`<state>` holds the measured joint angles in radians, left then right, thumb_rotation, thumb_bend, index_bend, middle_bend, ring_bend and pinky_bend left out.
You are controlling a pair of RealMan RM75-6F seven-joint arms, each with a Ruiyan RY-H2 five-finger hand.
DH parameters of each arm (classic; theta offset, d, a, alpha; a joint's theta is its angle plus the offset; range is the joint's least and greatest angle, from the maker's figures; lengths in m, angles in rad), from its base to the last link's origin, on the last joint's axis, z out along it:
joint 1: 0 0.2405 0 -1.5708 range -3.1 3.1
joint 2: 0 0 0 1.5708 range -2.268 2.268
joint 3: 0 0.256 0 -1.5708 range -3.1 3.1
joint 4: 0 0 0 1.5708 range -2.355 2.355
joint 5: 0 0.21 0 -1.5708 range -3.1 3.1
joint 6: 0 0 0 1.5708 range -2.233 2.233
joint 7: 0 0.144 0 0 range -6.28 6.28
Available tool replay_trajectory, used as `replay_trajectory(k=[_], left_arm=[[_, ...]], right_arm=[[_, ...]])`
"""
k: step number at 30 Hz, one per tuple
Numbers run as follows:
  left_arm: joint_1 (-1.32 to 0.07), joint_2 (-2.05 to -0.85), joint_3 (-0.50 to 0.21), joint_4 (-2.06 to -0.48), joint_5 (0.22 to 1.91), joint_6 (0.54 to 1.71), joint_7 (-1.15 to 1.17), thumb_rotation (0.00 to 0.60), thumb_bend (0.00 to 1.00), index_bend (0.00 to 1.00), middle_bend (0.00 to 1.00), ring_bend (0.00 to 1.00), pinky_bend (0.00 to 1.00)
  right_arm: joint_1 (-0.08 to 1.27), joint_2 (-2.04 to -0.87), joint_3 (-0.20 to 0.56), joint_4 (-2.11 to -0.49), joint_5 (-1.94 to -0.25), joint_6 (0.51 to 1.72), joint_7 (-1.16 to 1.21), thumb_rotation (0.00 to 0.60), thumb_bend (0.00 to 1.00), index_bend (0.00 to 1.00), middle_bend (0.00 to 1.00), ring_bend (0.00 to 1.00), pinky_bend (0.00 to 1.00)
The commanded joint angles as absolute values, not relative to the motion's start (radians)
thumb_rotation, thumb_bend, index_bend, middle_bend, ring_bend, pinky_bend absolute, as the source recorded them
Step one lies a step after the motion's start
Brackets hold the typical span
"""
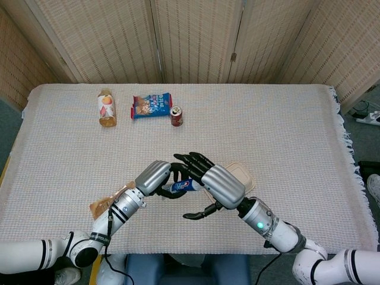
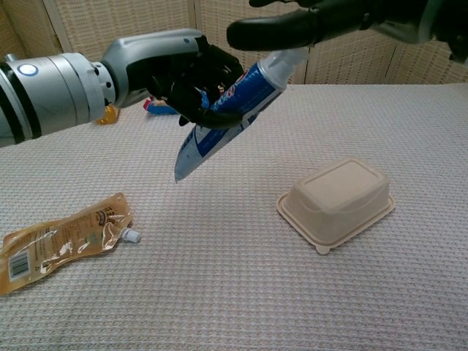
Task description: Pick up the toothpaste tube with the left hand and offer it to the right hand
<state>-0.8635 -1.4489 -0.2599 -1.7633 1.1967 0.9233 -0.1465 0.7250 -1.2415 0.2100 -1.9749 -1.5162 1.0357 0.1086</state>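
Toothpaste tube (image 2: 219, 117): held above the bench (image 2: 409, 131), toward its near middle, tilted; cap end high and to the right, crimped flat end low and to the left.
Left hand (image 2: 186, 77): grasping the tube around its middle, fingers wrapped round the body.
Right hand (image 1: 208, 181): released, fingers spread and holding nothing; it sits just right of the left hand, over the cap end.
Key relation: the tube's long axis points up and right, straight at the right hand, whose fingers (image 2: 292, 29) lie across the cap end in the chest view; whether they touch it I cannot tell.
Step, as I judge it: the offer is made; the right hand has yet to close.
Nearby: a lidded beige container (image 2: 338, 201) on the bench below the right hand; a flat pouch (image 2: 62, 241) near left.
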Motion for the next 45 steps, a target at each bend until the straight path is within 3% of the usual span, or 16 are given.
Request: replay_trajectory(k=[1,13,30,45], left_arm=[[-0.863,-1.456,-0.262,-1.760,1.202,0.928,-0.149,0.600,0.81,0.75,0.79,0.72,0.75],[-0.857,-1.470,-0.279,-1.760,1.206,0.931,-0.198,0.600,0.81,0.75,0.79,0.72,0.75],[-0.854,-1.480,-0.291,-1.754,1.226,0.936,-0.240,0.600,0.81,0.75,0.79,0.72,0.75],[-0.856,-1.465,-0.280,-1.739,1.196,0.909,-0.215,0.600,0.81,0.75,0.80,0.72,0.75]], right_arm=[[0.741,-1.265,0.222,-1.967,-1.493,1.023,0.101,0.274,0.20,0.00,0.00,0.00,0.00],[0.767,-1.367,0.242,-1.915,-1.464,1.045,0.140,0.271,0.20,0.00,0.00,0.00,0.00],[0.773,-1.423,0.240,-1.864,-1.487,1.072,0.279,0.272,0.20,0.00,0.00,0.00,0.00],[0.759,-1.382,0.240,-1.871,-1.517,1.109,0.272,0.265,0.20,0.00,0.00,0.00,0.00]])
